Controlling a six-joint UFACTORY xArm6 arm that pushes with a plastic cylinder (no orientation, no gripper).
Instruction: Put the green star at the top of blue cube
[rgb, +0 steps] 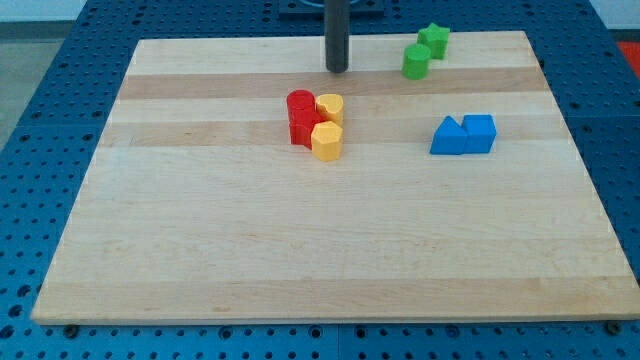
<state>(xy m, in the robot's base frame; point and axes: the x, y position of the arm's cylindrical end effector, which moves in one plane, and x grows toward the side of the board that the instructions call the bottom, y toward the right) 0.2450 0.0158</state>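
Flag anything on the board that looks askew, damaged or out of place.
Nothing stands out. The green star sits beside the green cylinder near the view's top, the blue cube lies flat, and my tip touches no block.

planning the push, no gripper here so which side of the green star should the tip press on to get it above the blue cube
Press the green star on its face toward the view's left, coming in from above the green cylinder that touches its lower-left. The blue cube sits lower and to the right, so the star probably needs nudging right. My tip is now left of both green blocks.
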